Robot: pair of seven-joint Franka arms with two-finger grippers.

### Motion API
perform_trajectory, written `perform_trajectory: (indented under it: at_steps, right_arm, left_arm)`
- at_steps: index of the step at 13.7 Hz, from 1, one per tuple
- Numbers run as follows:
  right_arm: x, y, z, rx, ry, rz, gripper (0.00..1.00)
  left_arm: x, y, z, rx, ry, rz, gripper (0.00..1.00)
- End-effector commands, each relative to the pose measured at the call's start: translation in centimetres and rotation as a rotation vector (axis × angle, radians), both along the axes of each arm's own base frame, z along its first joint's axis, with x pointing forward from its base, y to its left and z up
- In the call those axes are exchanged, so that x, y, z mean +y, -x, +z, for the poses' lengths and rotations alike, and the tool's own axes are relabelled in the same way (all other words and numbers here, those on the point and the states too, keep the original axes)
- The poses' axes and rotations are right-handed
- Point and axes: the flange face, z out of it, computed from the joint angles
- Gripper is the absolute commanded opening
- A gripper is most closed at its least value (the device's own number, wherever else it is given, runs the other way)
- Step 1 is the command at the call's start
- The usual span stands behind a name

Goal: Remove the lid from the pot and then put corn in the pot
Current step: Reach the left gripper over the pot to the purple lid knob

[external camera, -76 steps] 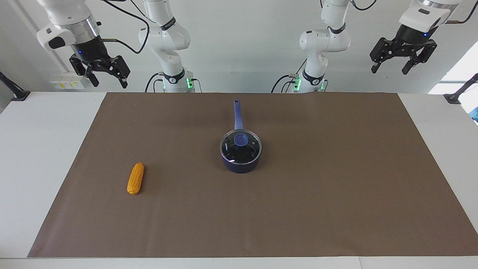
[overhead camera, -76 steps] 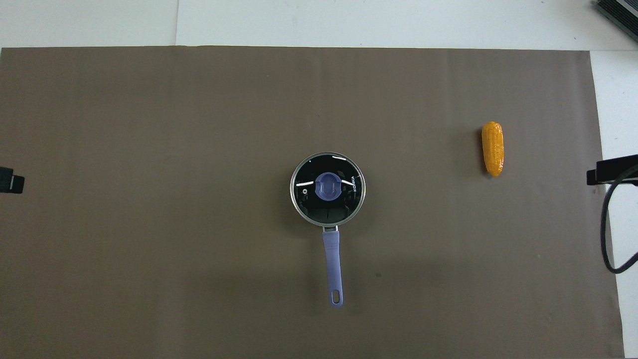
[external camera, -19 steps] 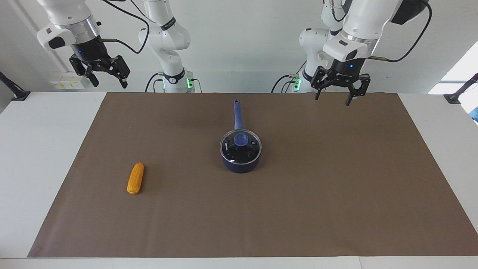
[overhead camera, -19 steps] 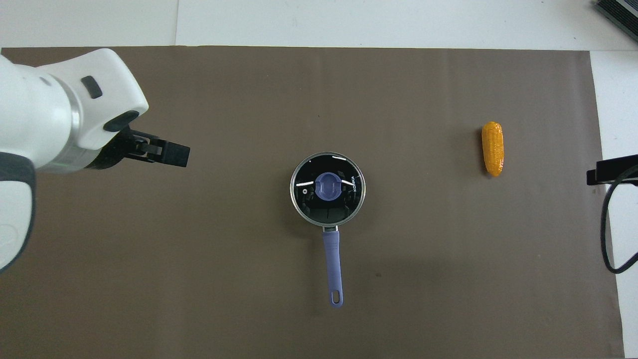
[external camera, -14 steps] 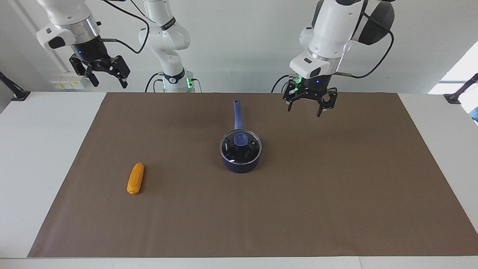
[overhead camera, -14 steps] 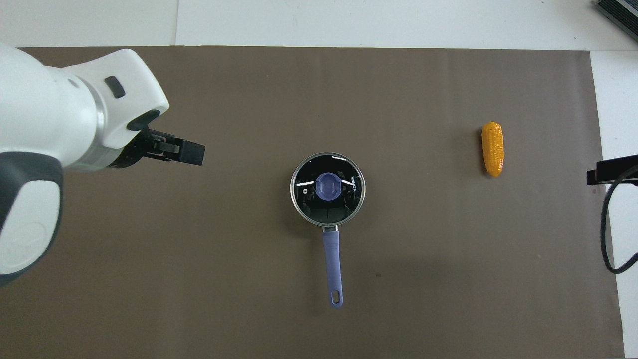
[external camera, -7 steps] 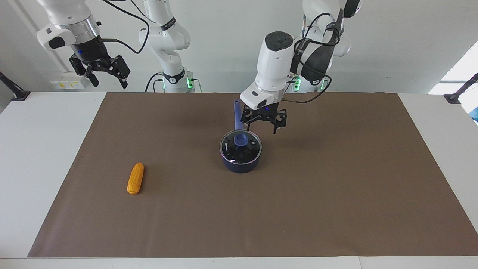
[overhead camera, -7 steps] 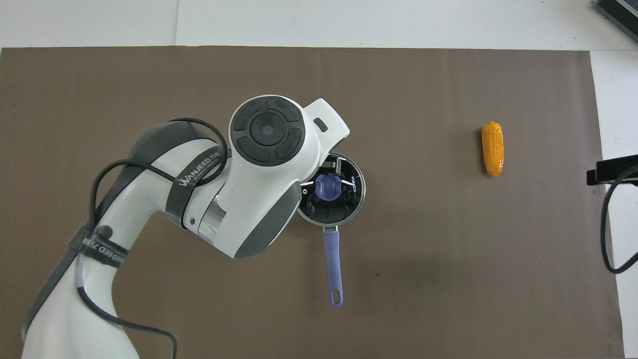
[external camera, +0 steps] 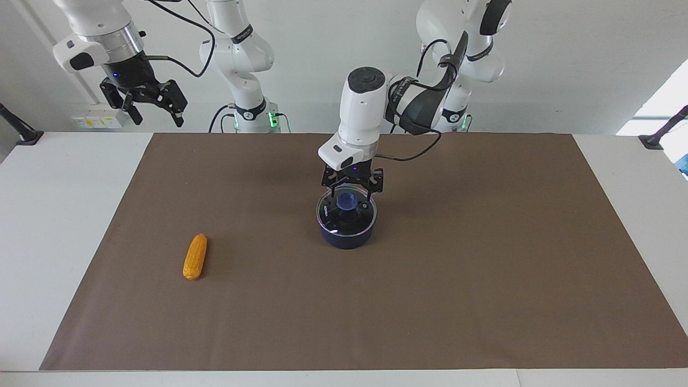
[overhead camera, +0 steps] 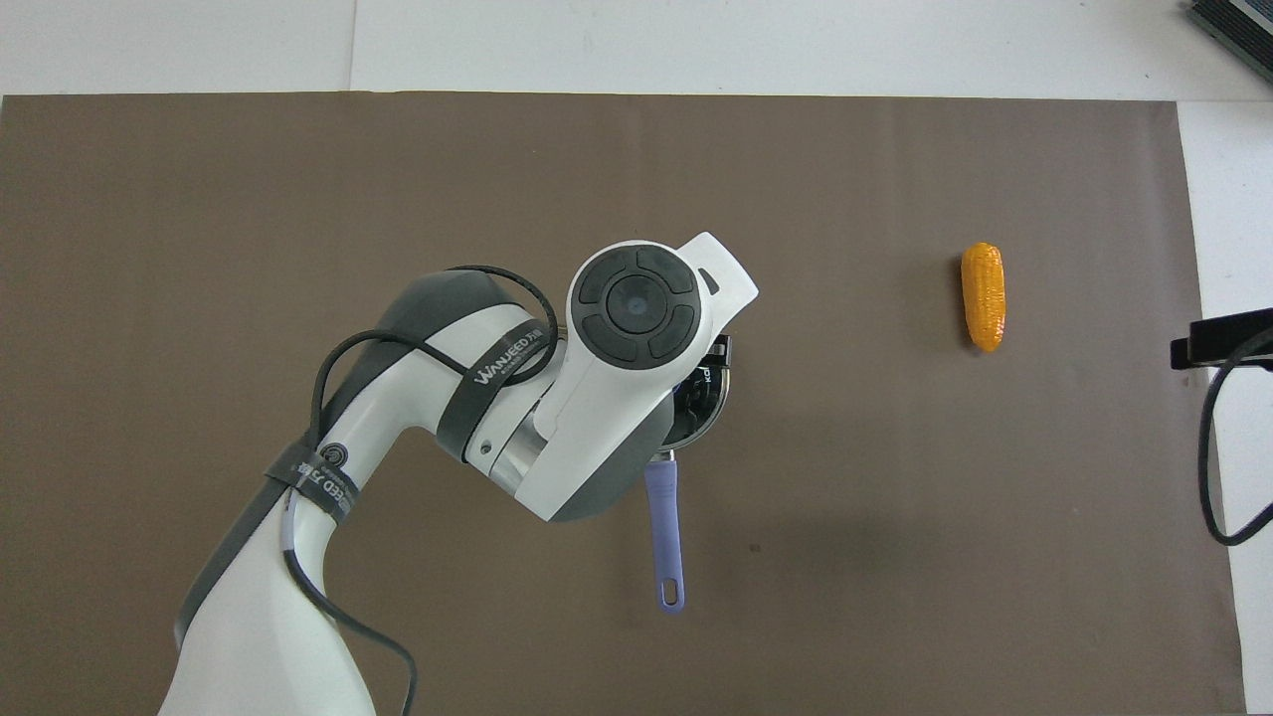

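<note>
The dark blue pot [external camera: 344, 239] stands mid-mat with the glass lid [external camera: 356, 219] on it, and its long handle [overhead camera: 664, 537] points toward the robots. My left gripper [external camera: 350, 199] is open and low over the lid. Its fingers are still above the blue knob [external camera: 346, 202] without closing on it. In the overhead view the left arm [overhead camera: 597, 398] covers most of the pot, and only a sliver of the lid [overhead camera: 710, 394] shows. The corn [external camera: 195, 256] lies on the mat toward the right arm's end and also shows in the overhead view [overhead camera: 983, 296]. My right gripper [external camera: 144, 103] waits open, raised at its own end.
A brown mat [external camera: 484, 258] covers most of the white table [external camera: 54, 215]. A black cable [overhead camera: 1208, 467] and the right gripper's tip [overhead camera: 1218, 338] show at the edge of the overhead view.
My left arm has swung in from its own end and come down, so its open gripper is now just above the lid's knob. The pot, the lid, the corn and the right arm have not moved.
</note>
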Motion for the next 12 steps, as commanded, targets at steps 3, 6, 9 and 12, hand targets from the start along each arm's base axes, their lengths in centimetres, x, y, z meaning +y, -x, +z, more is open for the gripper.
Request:
perform_trajectory:
  at_steps: [3, 6, 9, 12]
  right_arm:
    - [0.1, 0.5, 0.4, 0.006, -0.007, 0.011, 1.00]
    - [0.1, 0.6, 0.4, 0.007, -0.007, 0.015, 1.00]
    - [-0.6, 1.0, -0.7, 0.013, 0.010, 0.009, 1.00]
    - [-0.9, -1.9, -6.1, -0.059, 0.020, 0.035, 1.00]
  left_arm:
    - [-1.4, 1.4, -2.9, 0.003, -0.032, 0.007, 1.00]
    - [-1.5, 1.5, -4.0, 0.007, -0.047, 0.007, 1.00]
    - [-1.3, 1.6, -4.6, 0.006, -0.057, 0.005, 1.00]
    - [-1.1, 1.6, -4.7, 0.002, -0.079, 0.005, 1.00]
